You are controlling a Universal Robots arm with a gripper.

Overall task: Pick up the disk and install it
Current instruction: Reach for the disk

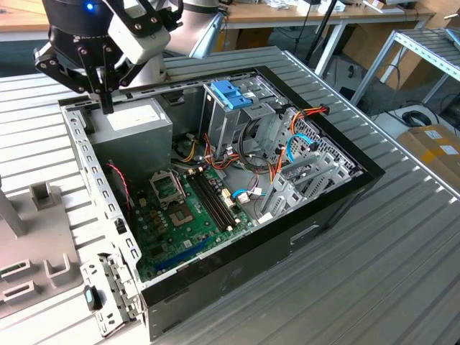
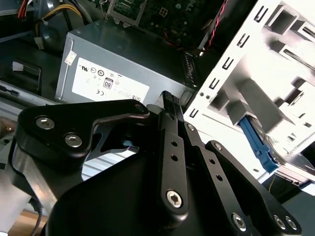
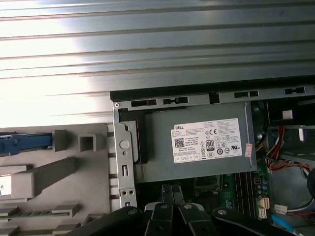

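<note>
The black two-finger gripper (image 1: 107, 108) on the arm hangs with its fingers pointing down over the back corner of the open black desktop computer case (image 1: 345, 188), towards the exterior view's left. Its fingers are pressed together with nothing between them, as both wrist views also show (image 2: 169, 100) (image 3: 172, 191). The tips sit just above the big grey metal box with a white label (image 1: 133, 128), which lies in that corner of the case (image 3: 202, 142); whether they touch it cannot be told. The disk (image 3: 23, 142), of which the bright blue plastic rail is what shows, rests in the pale grey moulded fixture (image 3: 64, 172) that stands on the ribbed metal table (image 1: 359, 287) just beside the case wall, apart from the gripper. In the second wrist view the same blue rail (image 2: 257, 146) lies slotted between the fixture's raised blocks (image 2: 256, 64). Inside the case, the green motherboard (image 1: 187, 215) lies flat, and a tall metal cage with a blue plastic handle piece (image 1: 230, 93) stands near the far side, with orange and blue cables around it.
</note>
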